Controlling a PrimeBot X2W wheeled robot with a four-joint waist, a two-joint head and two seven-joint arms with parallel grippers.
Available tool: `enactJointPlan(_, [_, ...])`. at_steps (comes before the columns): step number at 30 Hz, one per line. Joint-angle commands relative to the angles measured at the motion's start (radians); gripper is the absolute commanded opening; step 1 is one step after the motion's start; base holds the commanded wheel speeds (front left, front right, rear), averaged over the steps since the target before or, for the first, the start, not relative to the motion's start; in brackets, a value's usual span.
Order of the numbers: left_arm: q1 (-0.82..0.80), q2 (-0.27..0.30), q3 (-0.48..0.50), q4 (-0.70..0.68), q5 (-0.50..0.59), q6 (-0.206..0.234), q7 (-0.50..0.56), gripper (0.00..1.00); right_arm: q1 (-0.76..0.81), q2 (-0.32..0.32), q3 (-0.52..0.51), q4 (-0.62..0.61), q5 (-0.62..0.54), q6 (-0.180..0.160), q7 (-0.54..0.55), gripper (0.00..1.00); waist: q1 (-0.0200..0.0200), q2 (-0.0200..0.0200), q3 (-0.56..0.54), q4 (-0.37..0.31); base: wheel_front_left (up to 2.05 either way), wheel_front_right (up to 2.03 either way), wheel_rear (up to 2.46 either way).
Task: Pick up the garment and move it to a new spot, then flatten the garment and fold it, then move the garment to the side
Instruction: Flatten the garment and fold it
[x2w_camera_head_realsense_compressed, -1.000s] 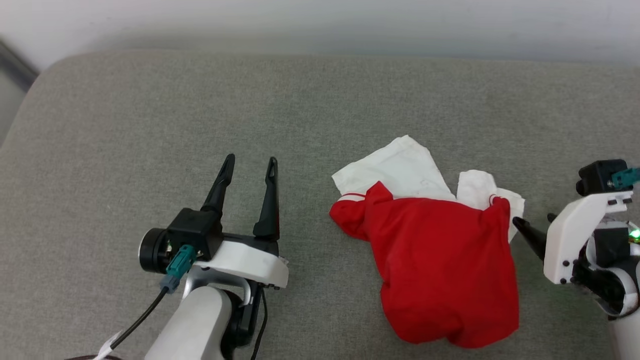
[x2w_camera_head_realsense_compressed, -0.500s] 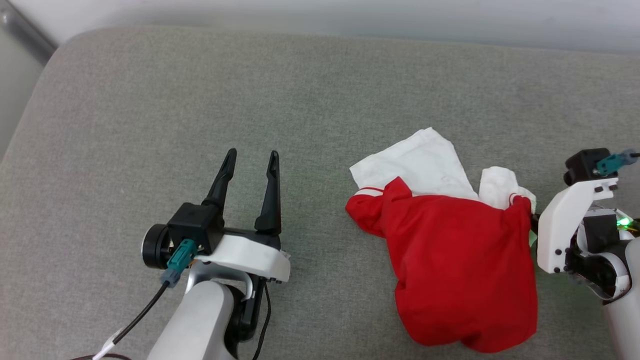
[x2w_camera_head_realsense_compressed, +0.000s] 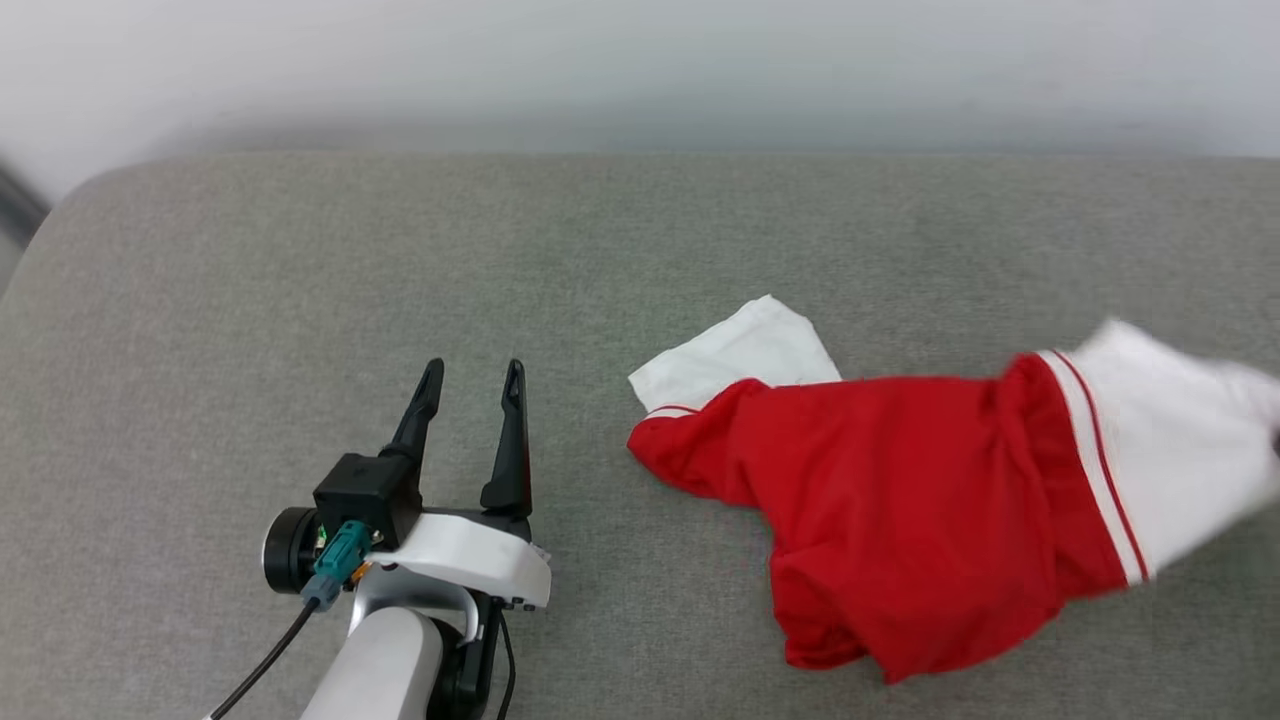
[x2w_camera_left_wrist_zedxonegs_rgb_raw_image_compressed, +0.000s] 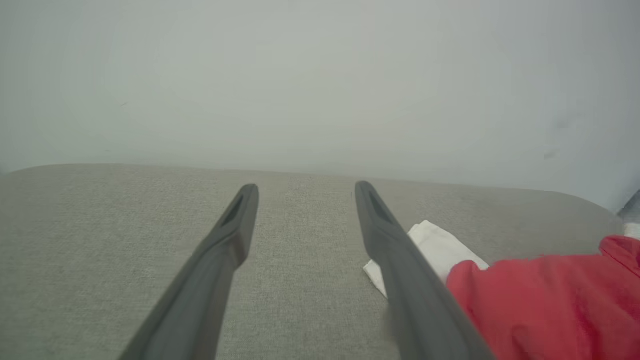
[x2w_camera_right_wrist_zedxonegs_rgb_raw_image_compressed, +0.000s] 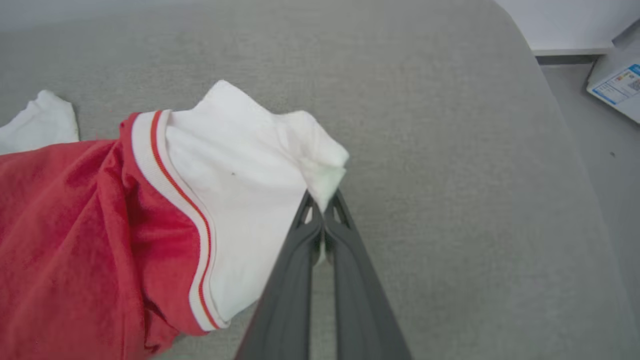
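Right gripper (x2w_camera_right_wrist_zedxonegs_rgb_raw_image_compressed: 324, 199) is pinched shut on the white sleeve at the right end of the garment (x2w_camera_head_realsense_compressed: 900, 530). Left gripper (x2w_camera_head_realsense_compressed: 470, 372) is open, empty, well left of it. Versus 0.5 s ago: garment now lies stretched rightward across the cushion (x2w_camera_head_realsense_compressed: 300, 280), no longer bunched.

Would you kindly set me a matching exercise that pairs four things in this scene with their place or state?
Things:
1. left gripper
2. right gripper
3. garment
4. paper

Places or states:
A. on the floor
B. shut on a white sleeve
C. open, holding nothing
D. mostly red, on the grey cushion

Pairs: 1-C, 2-B, 3-D, 4-A
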Motion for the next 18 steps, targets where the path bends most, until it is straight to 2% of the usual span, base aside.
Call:
enactJointPlan(1, [0.011,0.005,0.006,0.003,-0.003,-0.002,-0.003,1.00,0.056,0.026,-0.045,0.005,0.001,0.000,0.001,0.00,-0.0001,-0.0001,-0.017,-0.015,0.00,0.00,0.00])
enactJointPlan(6, [0.027,0.007,0.009,0.011,-0.004,-0.003,-0.003,1.00,0.191,0.118,-0.179,0.112,0.011,0.000,-0.016,0.00,-0.0001,-0.0001,-0.033,-0.022,0.00,0.00,0.00])
enactJointPlan(7, [0.028,0.008,0.010,0.014,-0.005,-0.001,-0.003,1.00,0.202,0.129,-0.190,0.137,0.008,0.000,-0.033,0.06,-0.0001,-0.0001,-0.035,-0.022,0.00,0.00,0.00])
enactJointPlan(8, [0.031,0.009,0.011,0.014,-0.006,0.000,-0.003,1.00,0.206,0.146,-0.194,0.161,0.017,0.000,-0.051,0.45,-0.0001,-0.0001,-0.036,-0.023,0.00,0.00,0.00])
enactJointPlan(9, [0.034,0.012,0.012,0.015,-0.007,0.001,-0.003,1.00,0.209,0.155,-0.192,0.179,0.021,0.000,-0.077,1.00,-0.0001,-0.0001,-0.037,-0.023,0.00,0.00,0.00])
enactJointPlan(14, [0.048,0.025,0.019,0.017,-0.013,0.007,0.003,1.00,0.210,0.158,-0.167,0.192,0.008,0.000,-0.271,1.00,-0.0001,-0.0001,-0.056,-0.023,0.00,0.00,0.00])
enactJointPlan(16, [0.056,0.034,0.022,0.015,-0.013,0.011,0.009,1.00,0.213,0.154,-0.158,0.174,-0.006,0.000,-0.373,1.00,-0.0001,-0.0001,-0.070,-0.021,0.00,0.00,0.00])
enactJointPlan(17, [0.074,0.043,0.026,0.016,-0.019,0.017,0.016,1.00,0.230,0.159,-0.132,0.144,-0.043,0.000,-0.502,1.00,-0.0001,-0.0001,-0.095,-0.019,0.00,0.00,0.00])
enactJointPlan(18, [0.078,0.045,0.027,0.014,-0.021,0.016,0.019,1.00,0.237,0.160,-0.122,0.134,-0.061,0.000,-0.536,1.00,-0.0001,-0.0001,-0.102,-0.018,0.00,0.00,0.00])
